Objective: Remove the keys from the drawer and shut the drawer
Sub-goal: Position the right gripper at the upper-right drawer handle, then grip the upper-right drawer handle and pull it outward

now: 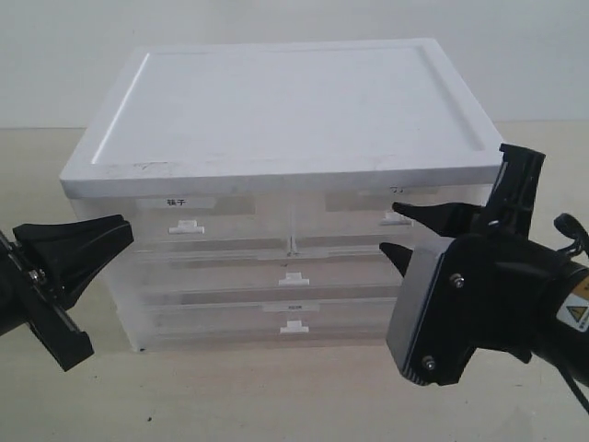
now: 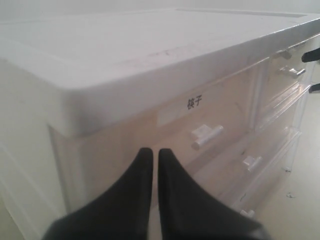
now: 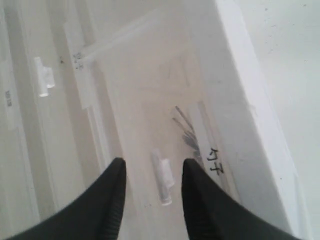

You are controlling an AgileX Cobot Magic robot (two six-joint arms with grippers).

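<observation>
The drawer (image 1: 336,223) is the top right half-width one of a clear plastic cabinet, and it is pushed in. Its white tab handle (image 3: 162,177) lies between the spread fingers of my right gripper (image 3: 152,167), which is open and close to the drawer front (image 3: 150,100). In the exterior view the right gripper (image 1: 391,230) points at that handle. The keys are not clearly visible; only a blurred grey shape (image 3: 187,132) shows through the front, beside the label (image 3: 215,167). My left gripper (image 2: 155,151) is shut and empty, near the cabinet's left front corner (image 1: 124,230).
The cabinet has a white lid (image 1: 285,101). Its twin top left drawer (image 1: 198,221) carries a bold dark label (image 2: 194,103). Two full-width drawers (image 1: 293,276) sit below, all pushed in. The cabinet stands on a pale tabletop (image 1: 230,396).
</observation>
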